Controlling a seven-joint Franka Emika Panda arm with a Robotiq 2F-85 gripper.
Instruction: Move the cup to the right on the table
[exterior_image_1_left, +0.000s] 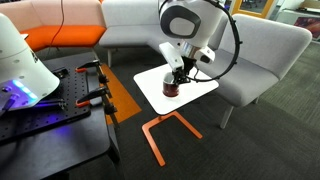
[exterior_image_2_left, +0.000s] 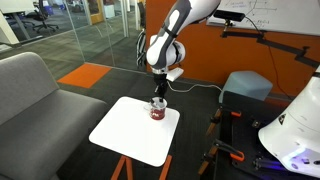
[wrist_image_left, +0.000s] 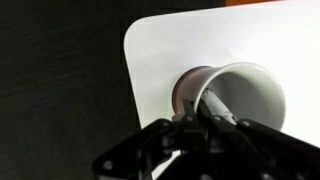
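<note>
The small dark red-brown cup (exterior_image_1_left: 172, 89) with a pale rim is on the white table top (exterior_image_1_left: 150, 88), near its edge away from the grey sofa. It also shows in the other exterior view (exterior_image_2_left: 157, 112), near the table's (exterior_image_2_left: 125, 132) far edge. My gripper (exterior_image_1_left: 174, 79) (exterior_image_2_left: 157, 100) comes straight down onto it. In the wrist view one finger is inside the cup (wrist_image_left: 235, 85) and one outside, so the gripper (wrist_image_left: 197, 105) is shut on the rim wall. The table top (wrist_image_left: 170, 40) lies under the cup. The cup is not lifted.
A grey sofa (exterior_image_1_left: 260, 60) wraps around the table, with an orange seat (exterior_image_1_left: 65, 38) beside it. The black workbench (exterior_image_1_left: 50, 120) with clamps stands close to the table. The table's orange leg and base (exterior_image_1_left: 165, 130) rest on dark carpet. A glass wall (exterior_image_2_left: 80, 30) stands behind.
</note>
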